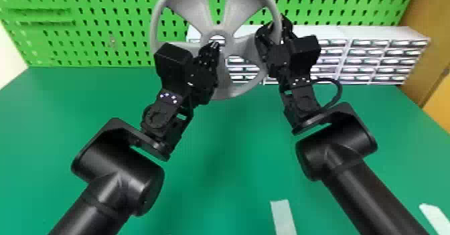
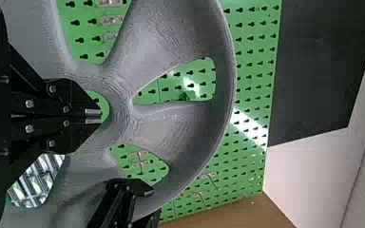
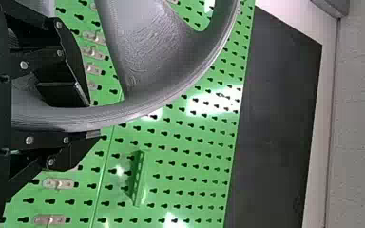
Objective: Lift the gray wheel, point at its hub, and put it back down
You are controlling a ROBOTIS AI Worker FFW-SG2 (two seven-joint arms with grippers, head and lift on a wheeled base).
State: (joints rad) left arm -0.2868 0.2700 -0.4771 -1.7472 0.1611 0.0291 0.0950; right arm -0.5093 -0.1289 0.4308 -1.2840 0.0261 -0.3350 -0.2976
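Pegboard (image 1: 129,33), gray wheel (image 1: 189,11), rim (image 3: 147,105) in right pincer (image 1: 275,30), left pincer (image 1: 214,44) seemingly at hub (image 1: 218,30)

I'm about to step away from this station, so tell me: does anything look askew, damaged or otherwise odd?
Nothing stands out. The gray wheel looks whole where it shows, its rim held in the right gripper, while the closed left gripper points at the hub, which fits the task.
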